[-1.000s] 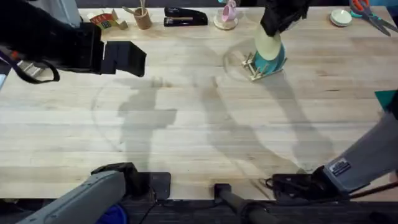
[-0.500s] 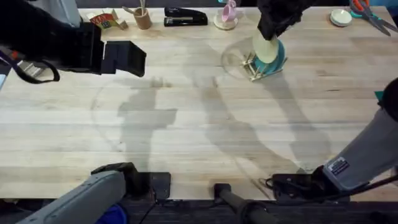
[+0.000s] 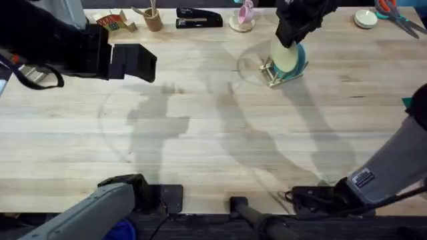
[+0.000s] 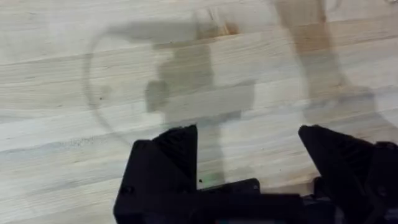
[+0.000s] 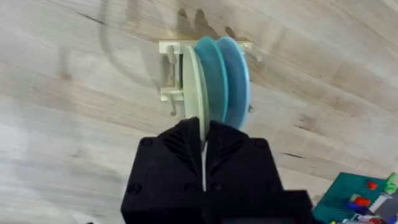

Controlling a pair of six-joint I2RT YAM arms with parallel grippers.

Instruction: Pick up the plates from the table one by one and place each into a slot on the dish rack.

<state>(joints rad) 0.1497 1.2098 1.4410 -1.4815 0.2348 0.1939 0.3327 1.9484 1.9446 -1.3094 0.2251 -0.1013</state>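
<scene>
Plate in hand: the pale cream-yellow round plate (image 5: 194,87) stands on edge, its rim pinched between the black fingers of the right gripper (image 5: 204,138), which are clenched on it.
Plate axis: in the right wrist view its edge runs straight up from the fingers toward the centre of the frame, in line with the rack's gaps.
Left gripper (image 4: 249,146): nearest in the overhead view, at the upper left, well apart from the rack; fingers spread wide, grasping nothing, bare wood beneath.
Small light wooden dish rack (image 3: 269,72): upper right of centre in the overhead view, under the right gripper.
Slot relation: the cream plate sits just beside two teal-blue round plates (image 5: 225,81) already on edge; I judge it is in or nearly in its gap, though the pegs' hold is hidden.
Light plank table (image 3: 200,147): no plates lying flat except small dishes along the far edge.
Writing: a small label on the right arm, unreadable.
</scene>
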